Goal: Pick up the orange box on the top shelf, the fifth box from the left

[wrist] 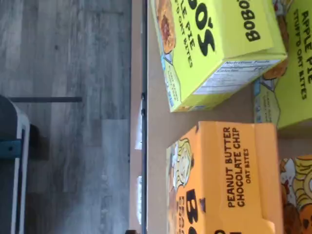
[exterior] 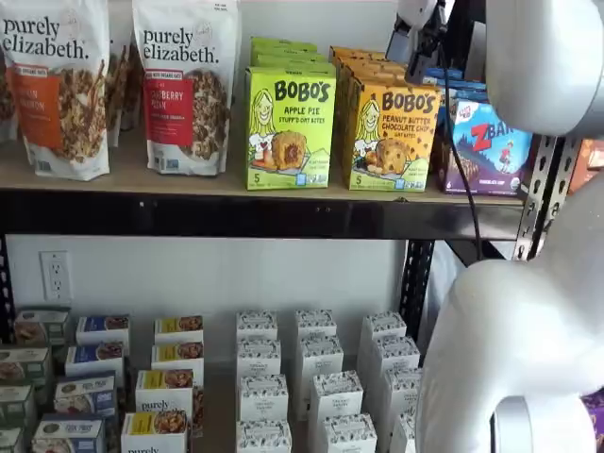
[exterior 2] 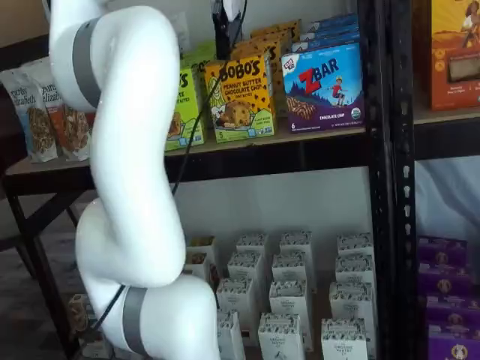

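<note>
The orange box (exterior: 392,137) stands upright at the front of the top shelf (exterior: 142,179), between a lime-green Apple Pie carton (exterior: 290,132) and a blue ZBar carton (exterior: 491,146). It shows in both shelf views (exterior 2: 241,97), with more orange cartons lined up behind it. The wrist view shows its top and front from above (wrist: 229,180) on the shelf board (wrist: 156,122). My gripper (exterior: 425,47) hangs just above the orange row, a little behind the front carton; it also shows in a shelf view (exterior 2: 223,34). Its black fingers stand wide apart and hold nothing.
Purely Elizabeth bags (exterior: 184,85) stand at the shelf's left. Small white cartons (exterior: 316,377) fill the lower level. A black perforated upright (exterior 2: 384,150) stands right of the ZBar carton (exterior 2: 326,86). My white arm (exterior 2: 127,187) stands in front of the shelves.
</note>
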{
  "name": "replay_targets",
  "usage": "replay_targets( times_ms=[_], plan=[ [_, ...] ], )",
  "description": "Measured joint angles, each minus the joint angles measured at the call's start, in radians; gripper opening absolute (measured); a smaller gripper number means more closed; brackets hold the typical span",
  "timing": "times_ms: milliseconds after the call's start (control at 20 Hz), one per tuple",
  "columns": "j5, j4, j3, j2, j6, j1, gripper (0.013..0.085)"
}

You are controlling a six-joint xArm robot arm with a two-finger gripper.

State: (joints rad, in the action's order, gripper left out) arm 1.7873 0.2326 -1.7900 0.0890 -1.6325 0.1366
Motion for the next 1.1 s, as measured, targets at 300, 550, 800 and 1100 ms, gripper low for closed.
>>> replay_targets(
  times_ms=[300,550,800,1100],
  plan=[
    [0.005,-0.013,0.009,-0.012,0.004,-0.012,0.0850],
    [-0.007,-0.015,0.034,-0.010,0.005,-0.018,0.0850],
    [0.001,-0.022,0.045,-0.015,0.004,-0.021,0.0850],
    [-0.050,-0.022,0.107,0.008,0.007,-0.032,0.0850]
  ],
)
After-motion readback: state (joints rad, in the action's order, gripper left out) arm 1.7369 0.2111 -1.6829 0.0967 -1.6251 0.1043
